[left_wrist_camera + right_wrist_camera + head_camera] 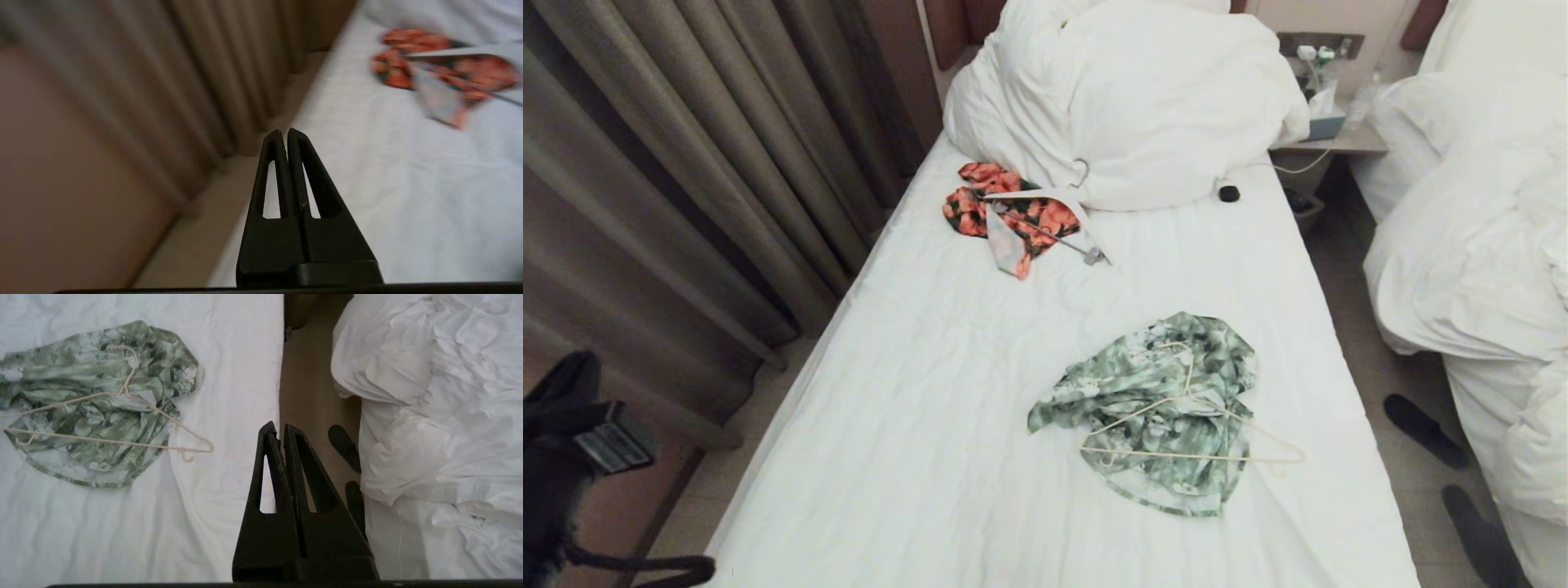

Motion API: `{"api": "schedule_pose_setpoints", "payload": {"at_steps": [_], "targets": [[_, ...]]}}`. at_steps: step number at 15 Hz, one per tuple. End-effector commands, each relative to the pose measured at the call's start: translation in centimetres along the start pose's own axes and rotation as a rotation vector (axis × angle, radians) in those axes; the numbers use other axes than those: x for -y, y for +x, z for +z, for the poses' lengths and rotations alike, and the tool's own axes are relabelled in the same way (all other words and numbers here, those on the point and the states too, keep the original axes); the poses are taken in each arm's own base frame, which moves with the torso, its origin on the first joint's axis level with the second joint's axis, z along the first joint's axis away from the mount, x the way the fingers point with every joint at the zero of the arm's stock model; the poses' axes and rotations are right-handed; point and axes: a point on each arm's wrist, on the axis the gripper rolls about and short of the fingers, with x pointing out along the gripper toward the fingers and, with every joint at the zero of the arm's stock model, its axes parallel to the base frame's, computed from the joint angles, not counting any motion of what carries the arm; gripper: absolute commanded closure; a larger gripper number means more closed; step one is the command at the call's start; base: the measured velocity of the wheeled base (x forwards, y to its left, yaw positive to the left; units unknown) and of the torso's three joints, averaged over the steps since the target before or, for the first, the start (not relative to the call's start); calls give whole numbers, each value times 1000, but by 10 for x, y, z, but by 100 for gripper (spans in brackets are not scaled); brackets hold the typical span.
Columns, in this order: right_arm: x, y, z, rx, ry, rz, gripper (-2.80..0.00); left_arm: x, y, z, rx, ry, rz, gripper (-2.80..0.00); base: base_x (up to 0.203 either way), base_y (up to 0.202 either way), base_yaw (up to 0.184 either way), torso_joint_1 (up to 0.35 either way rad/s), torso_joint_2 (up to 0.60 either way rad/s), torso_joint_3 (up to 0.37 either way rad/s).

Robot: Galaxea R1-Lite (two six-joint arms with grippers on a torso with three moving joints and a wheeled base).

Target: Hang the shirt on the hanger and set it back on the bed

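Note:
The pale green flowered shirt [1127, 384] lies crumpled on the white sheet of the bed [915, 425], right of the middle. The thin cream hanger [1192, 454] lies loose on top of it, its hook toward the duvet. In the right wrist view the shirt [61, 371] and the hanger [102, 441] sit off to one side of my right gripper [279, 425]. That gripper is shut and empty, over the bed's edge by the aisle. My left gripper [284, 131] is shut and empty at the bed's curtain-side edge. The left arm [572, 441] shows at the lower left.
An orange-and-black floral garment [1005, 208] with a thick white hanger [1045, 196] lies near the bulky duvet [1127, 98]. A small black object [1229, 193] rests beside it. Curtains [686, 163] flank the left; a second bed [1486, 245] and dark slippers [1425, 429] are on the right.

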Motion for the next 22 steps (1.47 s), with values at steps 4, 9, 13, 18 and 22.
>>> {"api": "schedule_pose_setpoints", "payload": {"at_steps": [4, 9, 13, 18, 22], "targets": [[7, -29, -11, 81, 29, -42, 0, -51, -47, 9, 65, -23, 142, 0, 0, 0, 0, 0, 0, 0], [6, -42, -31, 80, 33, -85, 0, -70, -85, -15, 19, 28, 189, 0, 0, 0, 0, 0, 0, 0], [1, -51, -58, 73, 33, -119, 0, -72, -111, -45, -31, 36, 60, 0, 0, 0, 0, 0, 0, 0], [-9, -57, -95, 7, 74, 36, 0, -67, -130, -72, -93, -27, -305, 0, 0, 0, 0, 0, 0, 0], [-14, -56, -105, -41, 169, 183, 0, -63, -132, -79, -123, -66, -468, 0, 0, 0, 0, 0, 0, 0]]}}
